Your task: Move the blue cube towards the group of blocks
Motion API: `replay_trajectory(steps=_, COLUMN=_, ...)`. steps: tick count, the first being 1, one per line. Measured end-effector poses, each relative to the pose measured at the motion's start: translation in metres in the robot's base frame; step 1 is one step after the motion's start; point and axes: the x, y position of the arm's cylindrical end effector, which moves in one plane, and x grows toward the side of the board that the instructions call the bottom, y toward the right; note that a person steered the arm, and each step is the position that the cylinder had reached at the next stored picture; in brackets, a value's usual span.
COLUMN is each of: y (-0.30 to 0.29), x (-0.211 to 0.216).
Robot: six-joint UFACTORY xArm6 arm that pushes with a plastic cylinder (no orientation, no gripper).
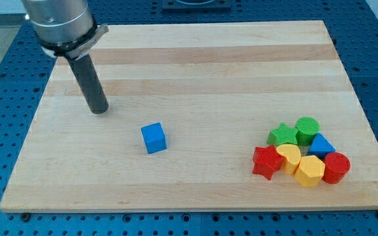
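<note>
Blue cube (153, 138) lower-right of my upright tip (99, 110)

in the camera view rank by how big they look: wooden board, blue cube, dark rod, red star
1. wooden board, by far the largest.
2. dark rod, ending at my tip, up and left of the cube.
3. blue cube and red star: these look alike in size, so I won't rank them.

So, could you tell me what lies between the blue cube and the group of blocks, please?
Nothing: in the camera view, only bare board separates the blue cube from the red star, the group's nearest block. My tip sits up-left of the cube.
</note>
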Motion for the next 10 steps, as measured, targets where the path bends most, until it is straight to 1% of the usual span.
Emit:
replay_trajectory(steps=1, y=0.001, x=0.027)
replay_trajectory(steps=2, y=0.027, x=0.037)
replay_trajectory(steps=4, y=0.112, x=0.04)
replay_trajectory(steps=5, y=0.106, x=0.04)
replay_trajectory(steps=6, y=0.081, x=0.055)
replay_trajectory(steps=8, y=0.064, x=0.102)
replay_trajectory(steps=9, y=0.078, x=0.107)
replay_trajectory(steps=10, y=0.107, x=0.092)
